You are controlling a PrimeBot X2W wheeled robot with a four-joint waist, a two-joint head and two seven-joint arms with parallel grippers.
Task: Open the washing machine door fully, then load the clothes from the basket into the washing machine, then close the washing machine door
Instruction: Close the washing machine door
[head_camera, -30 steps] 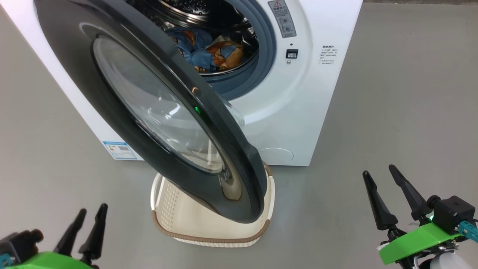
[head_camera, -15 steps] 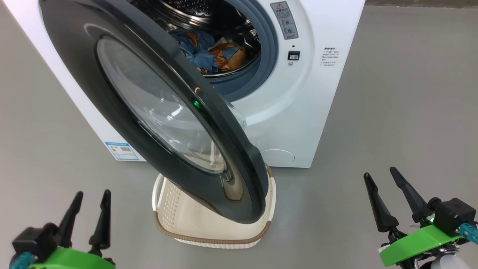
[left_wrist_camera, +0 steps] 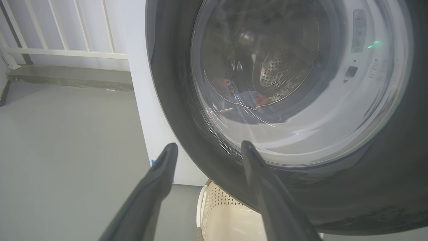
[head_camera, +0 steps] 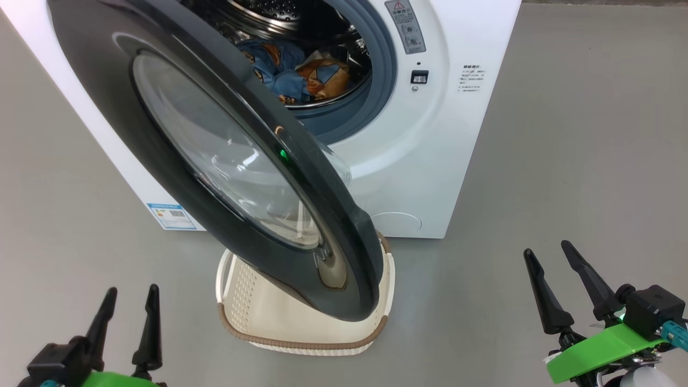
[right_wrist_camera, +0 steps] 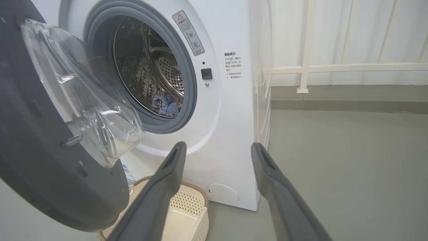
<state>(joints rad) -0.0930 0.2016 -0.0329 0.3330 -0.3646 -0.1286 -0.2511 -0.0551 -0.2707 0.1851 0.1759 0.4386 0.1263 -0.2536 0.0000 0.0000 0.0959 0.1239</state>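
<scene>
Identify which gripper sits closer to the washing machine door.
The left gripper, facing the glass of the washing machine door; the right gripper stands farther off to the side.

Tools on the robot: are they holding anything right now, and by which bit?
Nothing is held. The left tool and right tool are both open and empty, clear of the door.

The washing machine door (head_camera: pixel 107 107) has a glossy black plastic rim and a smooth clear glass bowl. The washing machine (head_camera: pixel 430 161) has a smooth white body with a light shine. Its drum (right_wrist_camera: pixel 167 73) is bright perforated steel, and its ring (head_camera: pixel 382 80) looks like matt grey-blue rubber. The clothes (head_camera: pixel 279 72) are soft cloth. The basket (head_camera: pixel 242 285) is matt cream plastic with a woven-look brown rim. The floor (head_camera: pixel 580 188) is smooth matt grey.
</scene>
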